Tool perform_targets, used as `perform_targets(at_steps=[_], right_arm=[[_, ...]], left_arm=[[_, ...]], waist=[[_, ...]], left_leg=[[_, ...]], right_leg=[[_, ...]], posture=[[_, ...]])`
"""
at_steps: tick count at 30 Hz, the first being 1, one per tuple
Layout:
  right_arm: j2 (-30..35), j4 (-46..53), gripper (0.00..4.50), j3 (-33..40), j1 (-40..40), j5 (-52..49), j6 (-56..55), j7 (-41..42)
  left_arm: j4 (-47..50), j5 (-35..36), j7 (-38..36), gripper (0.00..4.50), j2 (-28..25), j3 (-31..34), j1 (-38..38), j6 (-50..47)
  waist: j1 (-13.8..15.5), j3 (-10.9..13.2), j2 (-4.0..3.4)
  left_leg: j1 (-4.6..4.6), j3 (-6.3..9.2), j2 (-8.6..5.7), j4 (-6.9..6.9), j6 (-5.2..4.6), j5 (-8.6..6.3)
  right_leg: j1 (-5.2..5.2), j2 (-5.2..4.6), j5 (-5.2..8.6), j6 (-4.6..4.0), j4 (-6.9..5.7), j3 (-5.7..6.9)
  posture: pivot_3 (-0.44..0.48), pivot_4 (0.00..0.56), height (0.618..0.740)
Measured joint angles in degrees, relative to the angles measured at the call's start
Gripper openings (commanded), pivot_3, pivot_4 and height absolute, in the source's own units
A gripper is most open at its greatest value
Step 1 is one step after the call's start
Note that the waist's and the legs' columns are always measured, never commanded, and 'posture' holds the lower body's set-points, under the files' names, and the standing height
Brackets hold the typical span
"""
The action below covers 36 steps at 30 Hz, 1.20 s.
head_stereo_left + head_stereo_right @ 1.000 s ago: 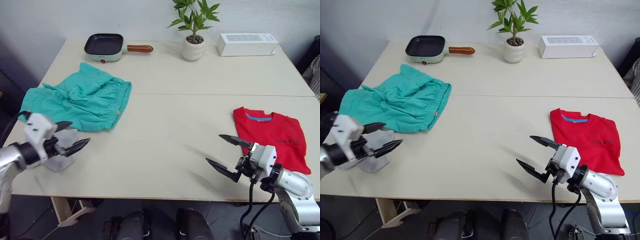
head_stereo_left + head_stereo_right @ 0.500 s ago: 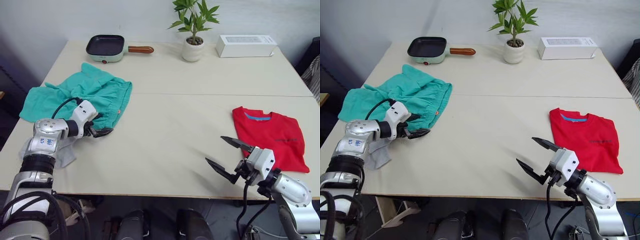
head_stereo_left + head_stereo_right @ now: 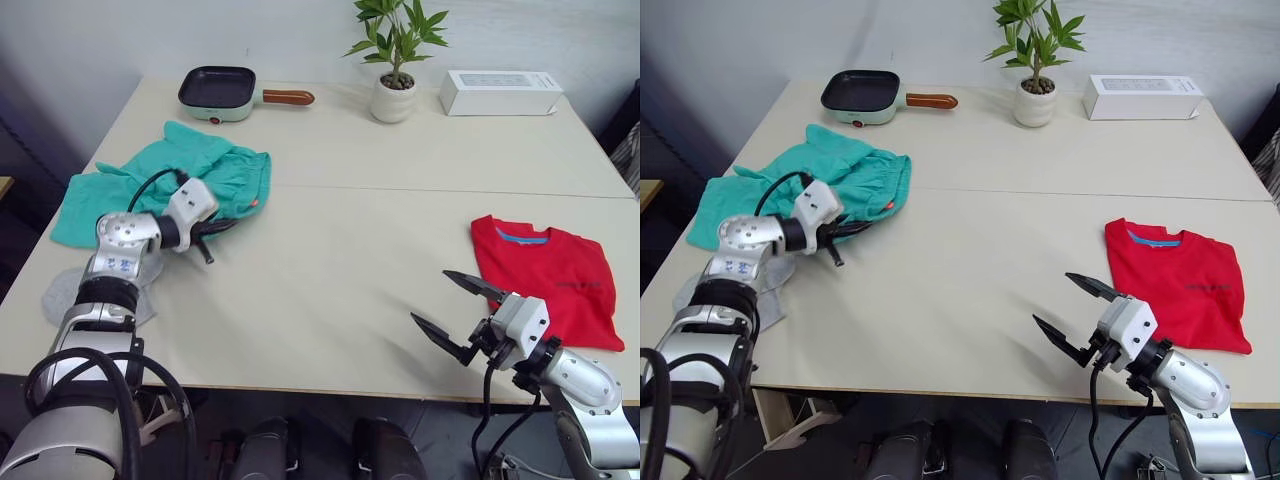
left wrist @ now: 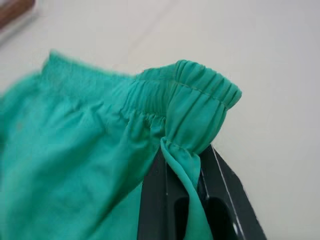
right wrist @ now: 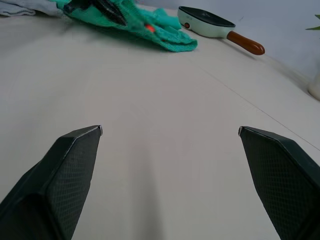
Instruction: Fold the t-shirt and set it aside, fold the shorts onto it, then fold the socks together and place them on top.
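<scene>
With the bright red cotton t-shirt (image 3: 545, 278) folded at the bench's right edge, the left gripper (image 3: 214, 232) pinches the teal shorts' (image 3: 825, 172) gathered waistband near the left edge, so carrying them across looks next, the right gripper (image 3: 461, 315) spread empty.

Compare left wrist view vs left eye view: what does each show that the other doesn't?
Left wrist view alone: close up, the gathered waistband of the shorts pinched between the left gripper fingers.
Left eye view alone: the folded t-shirt by the open right gripper, the socks near the table edge, the frying pan, the potted plant and the white box.
Both: shorts, left gripper, tabletop.
</scene>
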State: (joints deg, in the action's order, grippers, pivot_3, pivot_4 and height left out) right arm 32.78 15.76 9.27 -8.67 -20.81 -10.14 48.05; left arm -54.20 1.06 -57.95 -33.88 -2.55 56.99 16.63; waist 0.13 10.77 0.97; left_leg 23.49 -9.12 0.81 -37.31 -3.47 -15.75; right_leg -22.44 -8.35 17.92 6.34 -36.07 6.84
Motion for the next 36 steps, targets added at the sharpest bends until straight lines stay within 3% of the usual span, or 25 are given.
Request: perform_targets(at_steps=[3, 7, 14, 16, 20, 27, 31, 36], right_arm=[[2.6, -1.2, 4.5, 1.6, 0.2, -1.1, 0.2, 2.0], [7.3, -6.1, 4.5, 6.5, 1.4, -2.1, 0.2, 4.6], [9.7, -7.4, 4.5, 9.0, 0.9, -2.6, 0.7, 7.4], [10.2, -7.3, 4.5, 9.2, 0.2, -2.5, 1.5, 7.8], [11.9, -4.2, 4.5, 9.2, -1.5, -3.0, 4.3, 8.8], [13.1, 6.0, 4.5, 6.1, 0.3, -4.6, 12.8, 8.4], [12.7, 11.8, 4.5, -0.7, 4.1, -4.3, 17.2, 6.9], [12.5, 14.8, 4.5, -10.4, 9.4, -2.5, 22.7, 6.9]], left_arm=[[9.6, 2.5, -5.8, 0.02, 2.9, -1.3, 0.4, -3.5], [28.2, 7.3, -11.7, 0.02, 7.1, -5.7, -4.6, -17.2], [42.0, 9.1, -9.7, 0.02, 16.5, -13.9, -12.1, -31.2], [43.0, 8.4, -7.6, 0.62, 18.6, -16.4, -13.3, -35.2], [44.1, 6.3, -4.3, 1.89, 19.7, -18.7, -17.1, -34.5], [53.1, 11.2, -8.1, 4.12, 13.2, -12.4, -21.1, -26.6], [55.7, 14.5, -11.5, 4.12, 7.0, -8.3, -23.2, -24.5], [48.5, 9.0, -10.7, 4.12, -3.6, -4.5, -27.7, -12.2]], waist=[[-0.2, 0.0, 0.0], [-0.3, 0.0, 0.0], [-0.1, 0.0, 0.0], [-0.1, 0.0, 0.0], [-0.2, 0.0, 0.0], [-0.4, 0.0, -0.05], [-0.2, 0.0, -0.07], [-0.2, 0.0, -0.07]], left_leg=[[0.0, -0.04, -0.06, -0.05, -0.17, -0.03], [-0.04, -0.05, -0.06, -0.07, -0.21, -0.01], [-0.15, 0.04, 0.07, -0.16, -0.12, 0.11], [-0.19, 0.15, 0.06, -0.23, -0.14, 0.1], [-0.18, 0.33, 0.11, -0.21, -0.09, 0.06], [-0.24, 0.51, 0.17, -0.16, 0.01, 0.07], [-0.24, 0.67, 0.15, -0.13, 0.06, 0.04], [-0.22, 0.74, 0.1, -0.08, 0.04, -0.03]], right_leg=[[0.1, 0.03, -0.09, 0.17, 0.02, -0.06], [0.18, 0.1, -0.11, 0.21, 0.02, -0.11], [0.3, 0.11, -0.1, 0.18, 0.14, -0.26], [0.44, -0.09, -0.09, 0.18, 0.18, -0.36], [0.49, -0.18, -0.07, 0.13, 0.24, -0.38], [0.64, -0.18, -0.04, 0.07, 0.34, -0.21], [0.74, -0.2, -0.03, 0.05, 0.42, -0.08], [0.77, -0.23, -0.03, 0.05, 0.53, 0.03]], posture=[[0.0, 0.15, 0.74], [0.0, 0.15, 0.74], [0.0, 0.15, 0.74], [0.0, 0.15, 0.74], [0.0, 0.15, 0.74], [0.0, 0.15, 0.74], [0.0, 0.15, 0.74], [0.0, 0.15, 0.74]])
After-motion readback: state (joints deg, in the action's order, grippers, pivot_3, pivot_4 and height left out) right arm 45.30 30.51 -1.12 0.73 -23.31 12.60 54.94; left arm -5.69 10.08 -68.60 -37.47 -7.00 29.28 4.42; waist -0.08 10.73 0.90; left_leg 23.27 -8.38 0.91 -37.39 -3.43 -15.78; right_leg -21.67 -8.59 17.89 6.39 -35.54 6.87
